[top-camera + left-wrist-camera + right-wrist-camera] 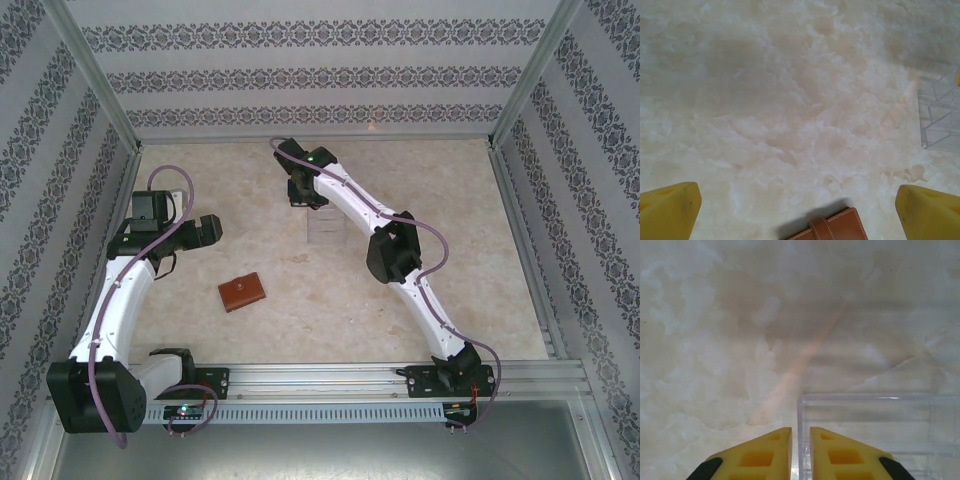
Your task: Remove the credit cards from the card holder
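A: Cards out?
B: None. The small reddish-brown leather wallet (242, 292) lies closed, eight o'clock from centre. My left gripper (797, 192) is released; right gripper (800, 432) straddles the clear plastic box (865, 420) wall, grasp I cannot tell.

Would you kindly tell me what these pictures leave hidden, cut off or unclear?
Top view: the wallet lies shut, so its cover hides the inside and any cards.
Left wrist view: the bottom edge cuts off most of the wallet; the right edge cuts the clear box.
Right wrist view: a box wall stands between the fingers of the right gripper; whether they pinch it cannot be told.
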Robot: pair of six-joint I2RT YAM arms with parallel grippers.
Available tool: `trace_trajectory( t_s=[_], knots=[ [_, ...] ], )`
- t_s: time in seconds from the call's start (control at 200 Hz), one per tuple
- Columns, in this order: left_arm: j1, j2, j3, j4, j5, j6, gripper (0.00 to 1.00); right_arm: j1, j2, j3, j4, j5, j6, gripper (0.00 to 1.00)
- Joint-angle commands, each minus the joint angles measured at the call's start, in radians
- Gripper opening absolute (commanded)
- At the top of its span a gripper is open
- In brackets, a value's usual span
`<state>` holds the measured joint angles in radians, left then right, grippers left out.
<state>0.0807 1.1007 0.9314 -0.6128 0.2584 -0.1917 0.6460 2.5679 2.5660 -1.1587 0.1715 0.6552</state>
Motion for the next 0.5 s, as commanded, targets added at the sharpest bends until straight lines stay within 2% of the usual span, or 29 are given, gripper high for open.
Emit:
trace_trajectory(
  t_s=[0.0,0.195,0.495],
  knots=[
    [0.012,0.006,-0.008,0.025,0.003,-0.018,1.0,-0.01,-0.09,0.027,-0.023,0.023,-0.02,0.19],
    [0.012,0.016,-0.008,0.021,-0.003,-0.024,1.0,-0.011,-0.184,-0.018,-0.047,0.011,-0.069,0.19],
    [0.002,0.071,0.012,-0.02,-0.005,-0.054,1.0,-0.027,-0.41,-0.287,0.007,-0.01,-0.12,0.2]
  ],
)
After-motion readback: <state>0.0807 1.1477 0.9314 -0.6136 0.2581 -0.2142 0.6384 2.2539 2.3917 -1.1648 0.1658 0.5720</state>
